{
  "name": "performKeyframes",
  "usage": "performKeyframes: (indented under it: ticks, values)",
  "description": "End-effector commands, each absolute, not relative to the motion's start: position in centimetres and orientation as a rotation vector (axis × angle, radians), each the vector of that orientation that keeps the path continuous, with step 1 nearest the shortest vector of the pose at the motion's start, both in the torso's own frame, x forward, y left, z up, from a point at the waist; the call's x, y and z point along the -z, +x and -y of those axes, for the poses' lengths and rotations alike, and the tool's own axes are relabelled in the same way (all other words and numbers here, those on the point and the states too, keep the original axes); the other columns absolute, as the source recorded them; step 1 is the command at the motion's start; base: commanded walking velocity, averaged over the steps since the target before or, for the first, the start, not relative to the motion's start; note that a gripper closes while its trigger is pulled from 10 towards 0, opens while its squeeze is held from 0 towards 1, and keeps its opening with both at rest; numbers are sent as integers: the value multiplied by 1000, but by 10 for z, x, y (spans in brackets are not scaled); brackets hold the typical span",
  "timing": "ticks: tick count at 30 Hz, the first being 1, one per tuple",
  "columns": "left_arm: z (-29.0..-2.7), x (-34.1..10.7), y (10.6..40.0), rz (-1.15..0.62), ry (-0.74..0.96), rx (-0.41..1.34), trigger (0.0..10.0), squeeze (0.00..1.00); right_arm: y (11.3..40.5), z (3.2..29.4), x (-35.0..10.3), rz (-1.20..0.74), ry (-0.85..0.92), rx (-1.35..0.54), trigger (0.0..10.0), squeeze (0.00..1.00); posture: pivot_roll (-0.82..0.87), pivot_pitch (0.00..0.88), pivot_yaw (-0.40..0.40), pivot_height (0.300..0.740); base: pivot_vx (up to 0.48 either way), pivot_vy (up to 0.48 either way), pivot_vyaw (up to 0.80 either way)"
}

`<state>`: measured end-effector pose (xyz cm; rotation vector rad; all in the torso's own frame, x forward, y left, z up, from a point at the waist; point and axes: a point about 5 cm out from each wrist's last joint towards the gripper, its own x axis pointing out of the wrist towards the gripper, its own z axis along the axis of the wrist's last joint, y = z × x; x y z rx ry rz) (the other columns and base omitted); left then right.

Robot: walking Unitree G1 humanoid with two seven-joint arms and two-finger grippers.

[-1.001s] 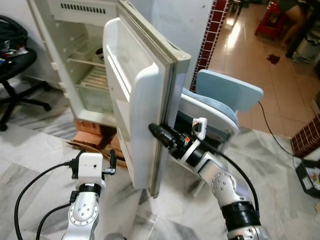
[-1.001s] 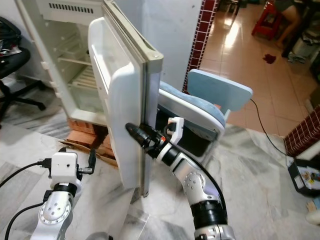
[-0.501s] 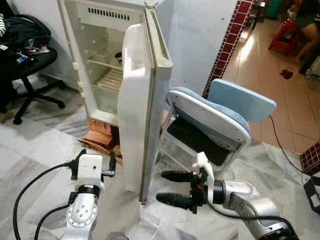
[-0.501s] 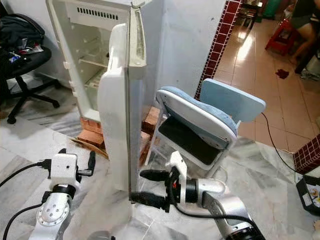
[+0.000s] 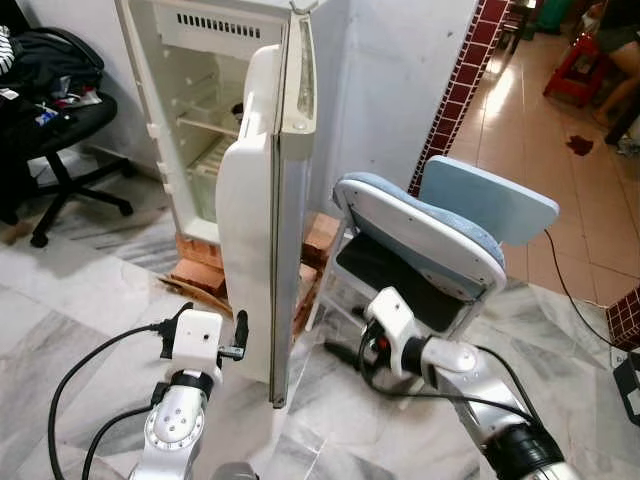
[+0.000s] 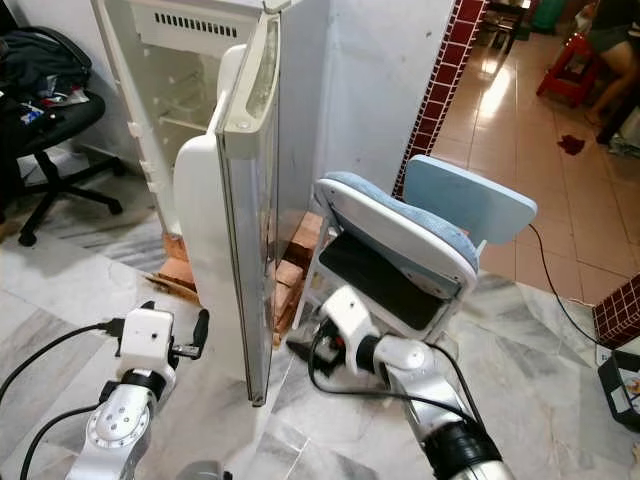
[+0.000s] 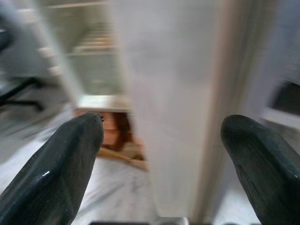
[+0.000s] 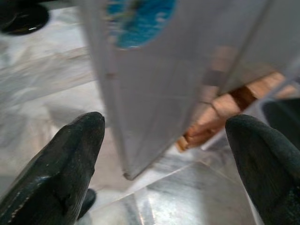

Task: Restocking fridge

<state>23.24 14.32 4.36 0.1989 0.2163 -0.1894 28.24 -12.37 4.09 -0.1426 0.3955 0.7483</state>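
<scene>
Hidden: your fridge (image 5: 190, 110) interior is half screened by its door (image 5: 262, 200).
In the way: folded chair (image 5: 430, 240) just beside the door.
Grippers: left gripper (image 7: 159, 154) and right gripper (image 8: 164, 154) both spread wide, empty, low near the door's bottom edge.

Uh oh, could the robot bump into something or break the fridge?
Maybe. The fridge door stands open, edge-on between both arms, so a swing could knock it. The right gripper, fingers open, is low near the door's bottom corner and the tilted blue chair, so it might catch either. The fridge rests on bricks, so a hard push might wobble it.
</scene>
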Motion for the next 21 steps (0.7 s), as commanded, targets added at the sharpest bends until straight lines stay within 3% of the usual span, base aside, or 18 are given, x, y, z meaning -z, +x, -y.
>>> performKeyframes:
  ticks: [1, 6, 9, 21]
  values:
    - [-130, -43, 243, -223, 236, 298, 10000, 0, 285, 128, -37, -391, -163, -682, 10000, 0, 127, 0, -75, 740, 0, 0, 0]
    - [-140, -47, 269, -212, 319, 220, 10000, 0, 288, 121, -42, -336, -112, -646, 10000, 0, 116, 0, -70, 740, 0, 0, 0]
    - [-149, -54, 277, -205, 278, 218, 10000, 0, 295, 111, -59, -276, 92, -611, 10000, 0, 108, 0, -66, 740, 0, 0, 0]
    - [-169, -30, 223, -285, 240, 114, 10000, 0, 330, 71, -82, -195, -35, -534, 10000, 0, 141, 0, -75, 740, 0, 0, 0]
